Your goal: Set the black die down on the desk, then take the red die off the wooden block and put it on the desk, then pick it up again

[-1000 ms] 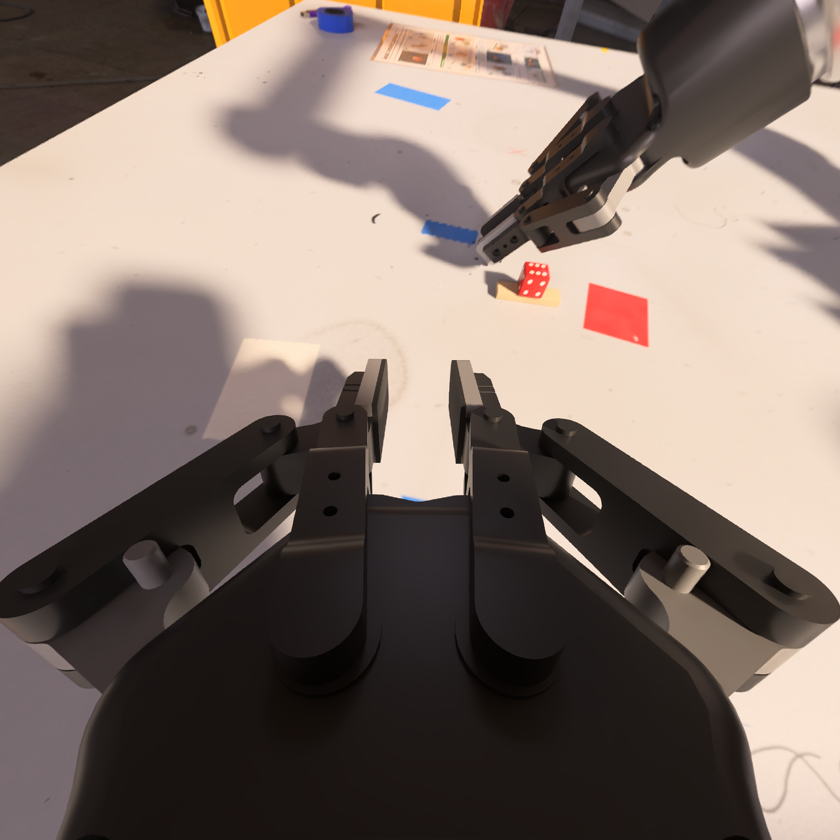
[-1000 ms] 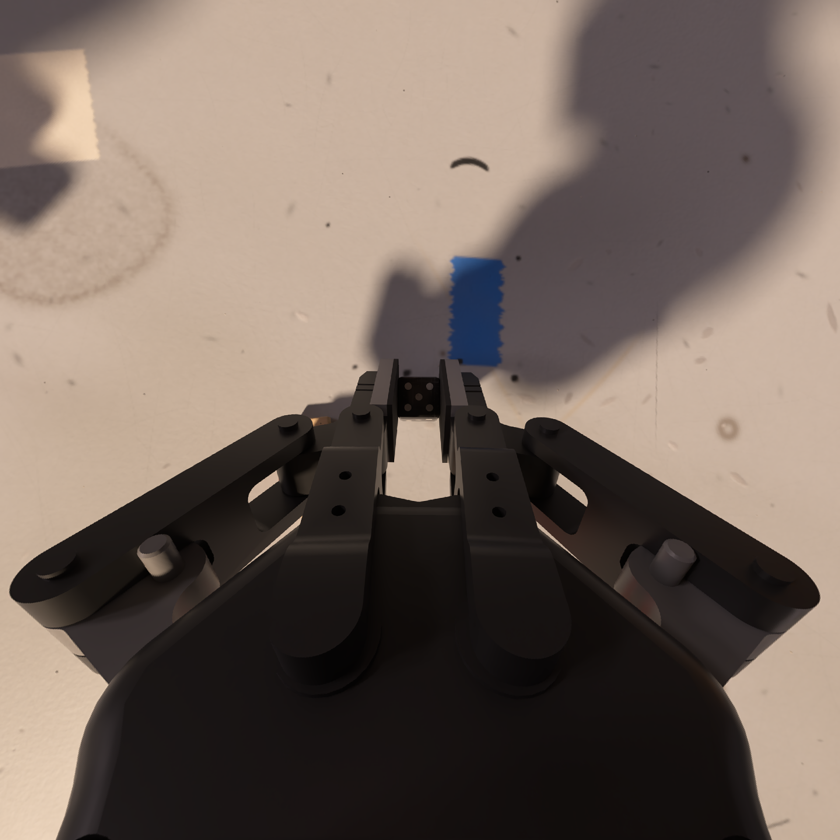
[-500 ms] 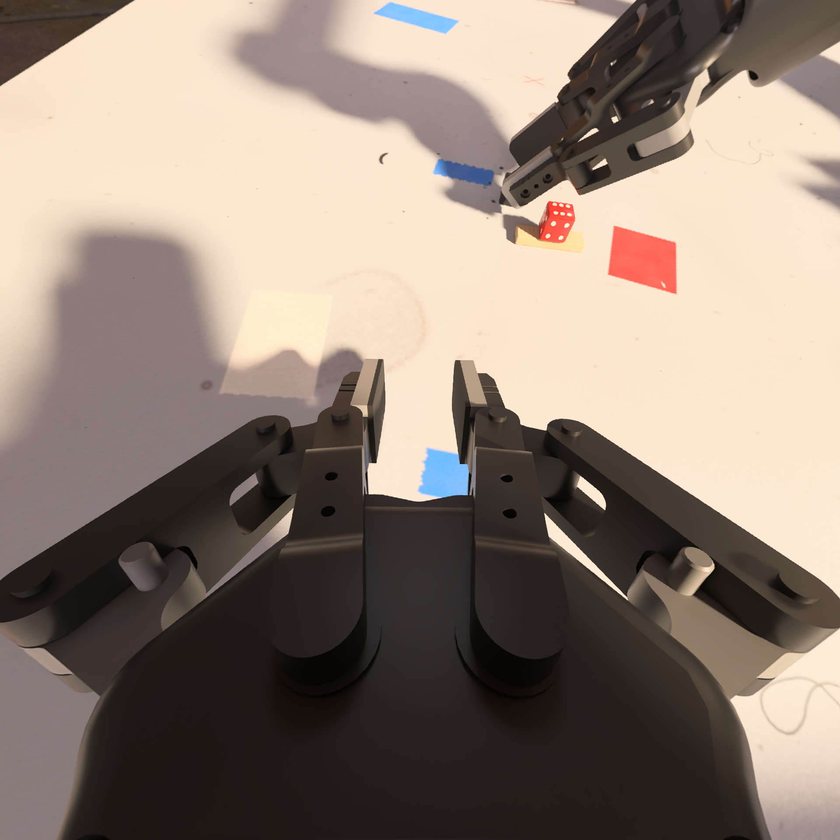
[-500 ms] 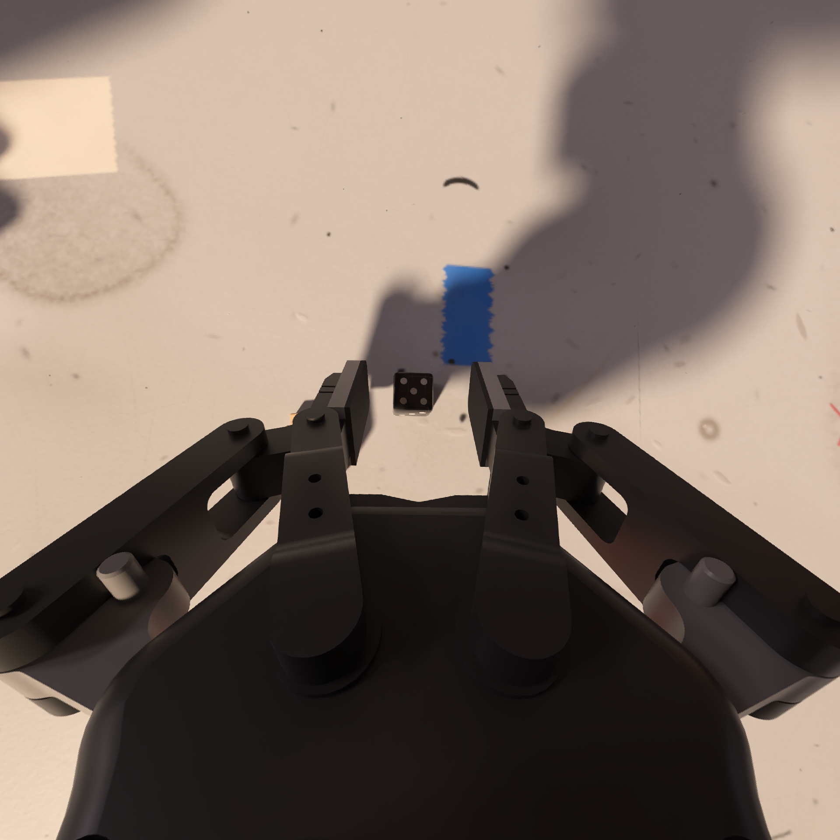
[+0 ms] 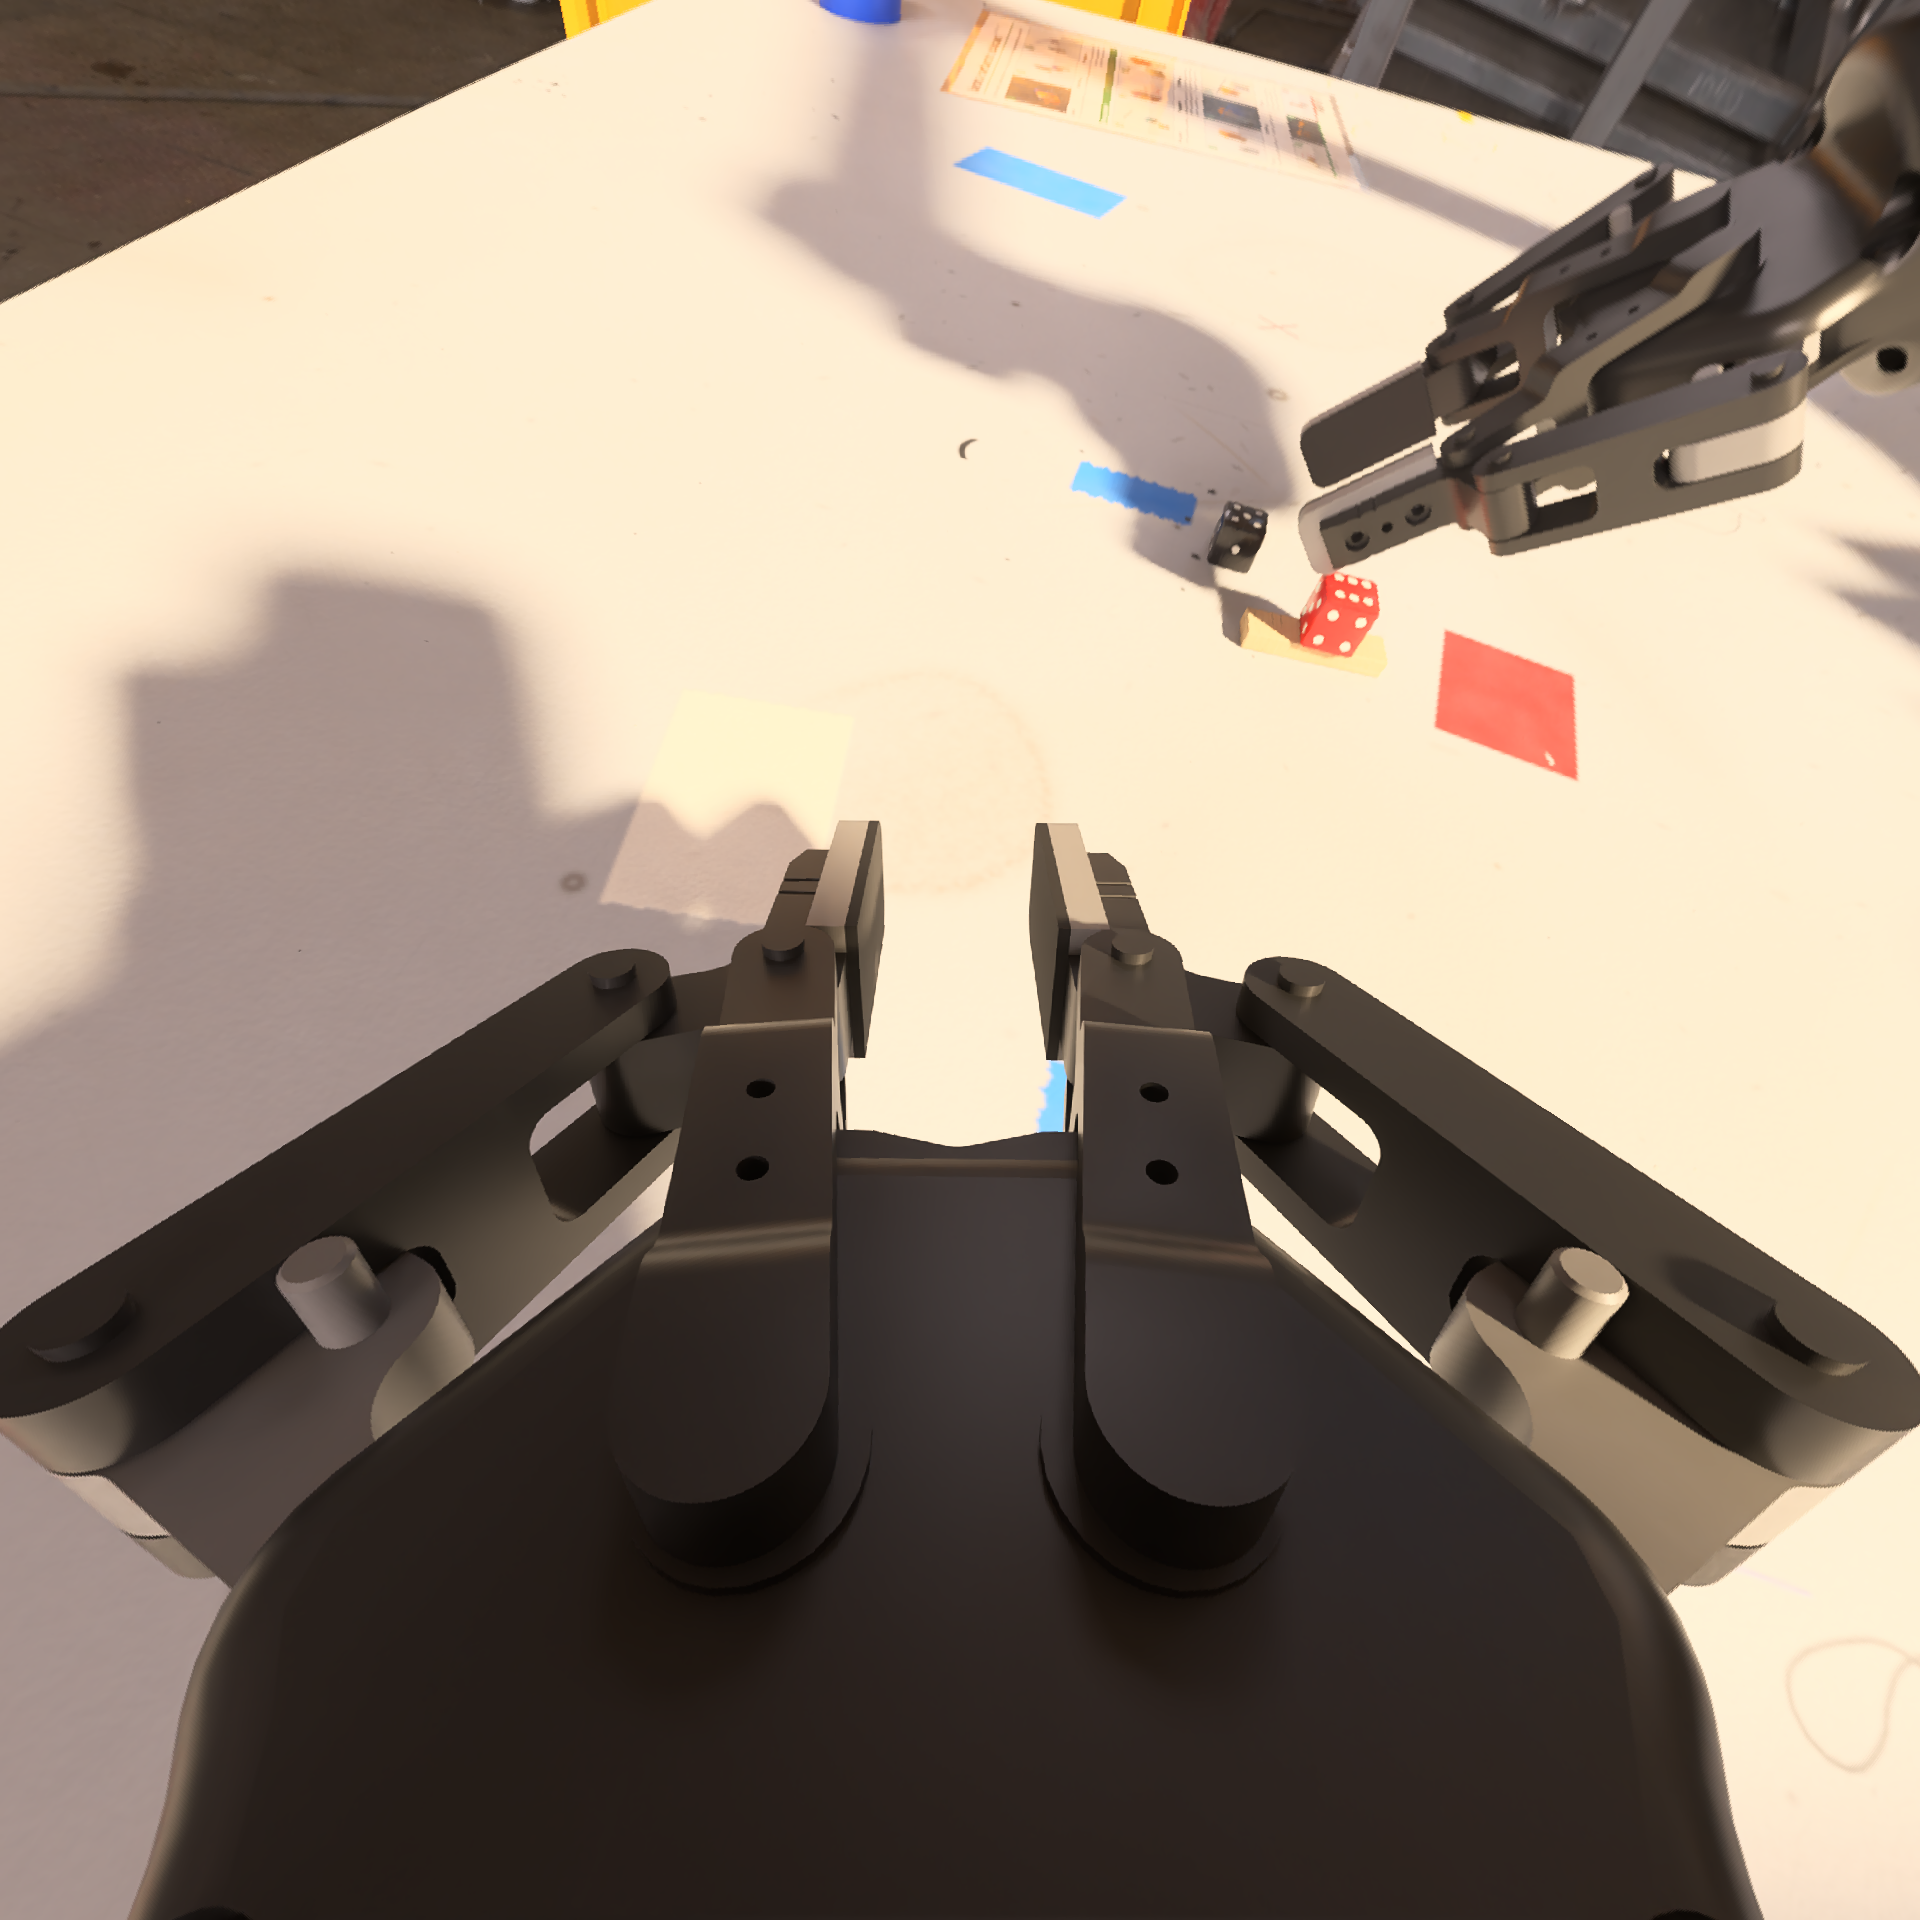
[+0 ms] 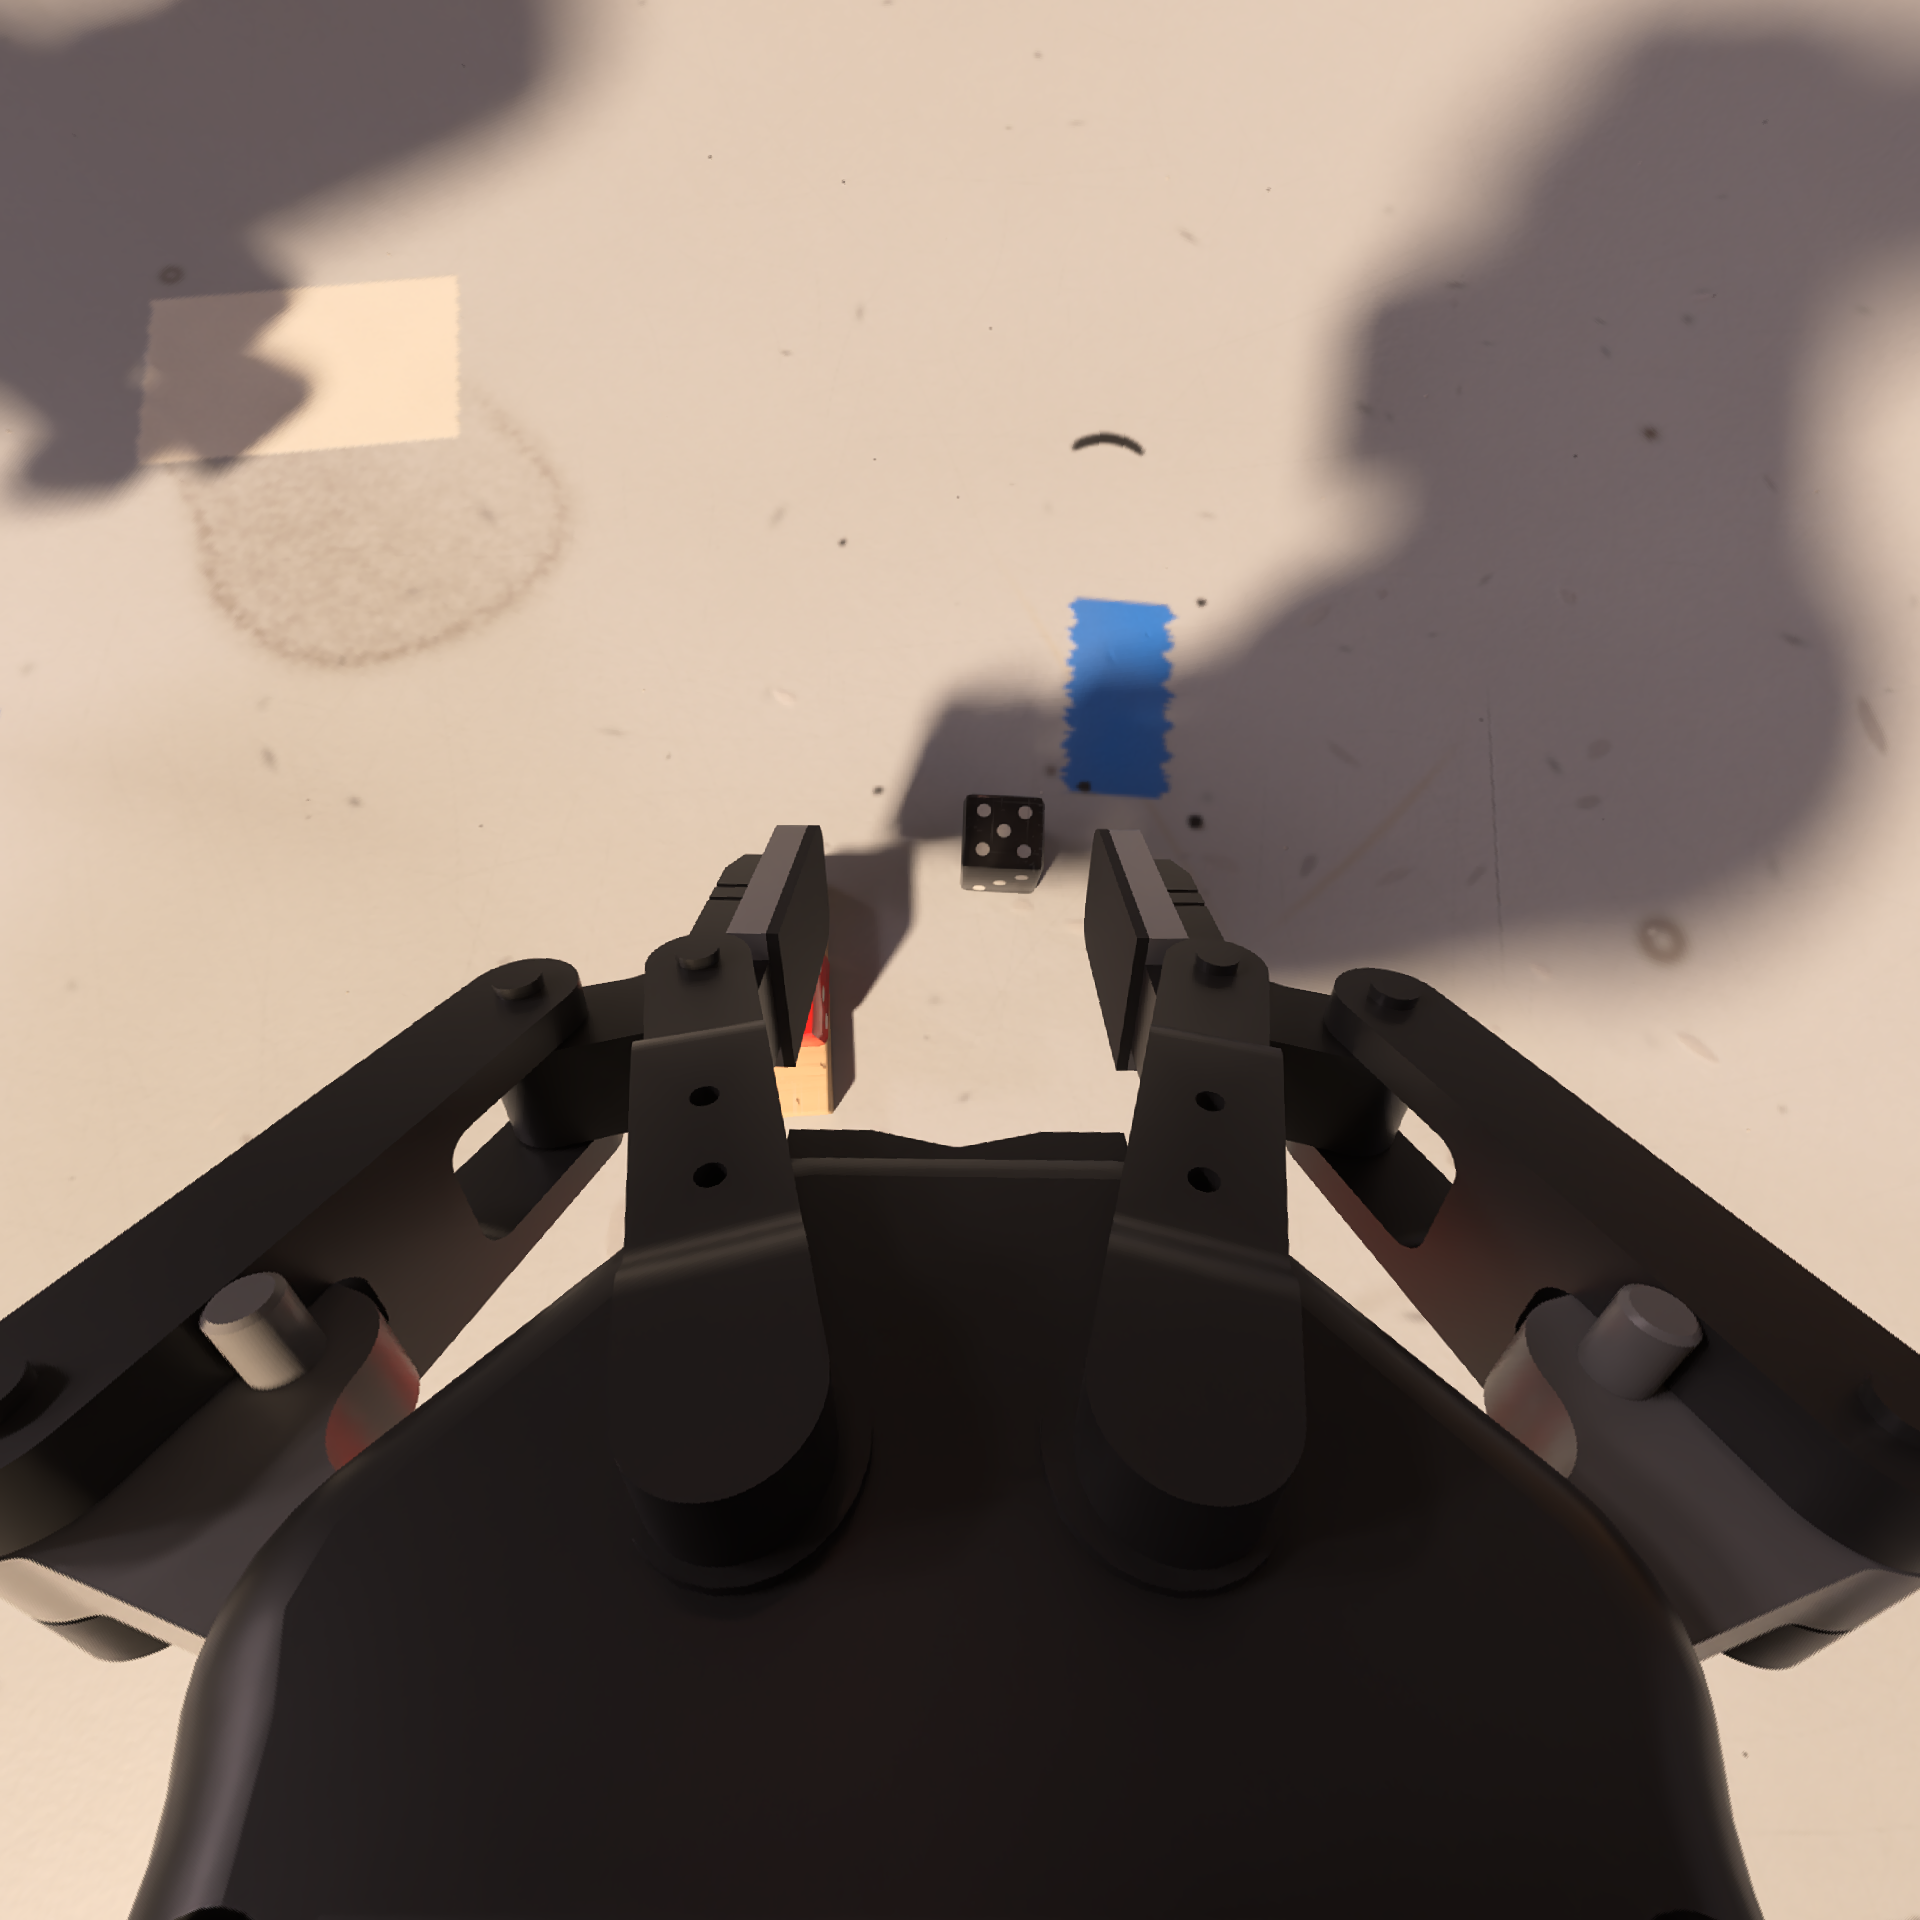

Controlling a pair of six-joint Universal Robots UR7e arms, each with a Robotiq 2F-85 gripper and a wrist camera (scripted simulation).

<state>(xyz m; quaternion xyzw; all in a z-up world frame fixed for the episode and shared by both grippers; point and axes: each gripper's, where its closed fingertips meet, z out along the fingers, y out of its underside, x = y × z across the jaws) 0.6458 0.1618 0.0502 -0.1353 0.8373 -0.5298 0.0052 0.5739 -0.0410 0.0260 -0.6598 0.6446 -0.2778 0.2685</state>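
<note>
black plastic die (image 6: pixel 1002 840) with white pips sits free on the pale surface (image 5: pixel 520 468) beside the blue tape strip (image 6: pixel 1120 696). right tool (image 6: pixel 956 914) hangs wide open and empty, left tool (image 5: pixel 956 883) likewise. small red die (image 5: pixel 1340 615) sits on the flat wooden block (image 5: pixel 1311 646), probably next.

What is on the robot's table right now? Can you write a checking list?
Surface: white desk, speckled, shadowed.
Job's things: black die lying free on the desk; red die on the wooden block.
Clutter: blue tape strip, red square, pale square, printed sheet.
Grippers: left gripper open, empty; right gripper open, empty, above the dice.
Cables: nothing seen.
Surroundings: yellow object, dark floor.
</note>
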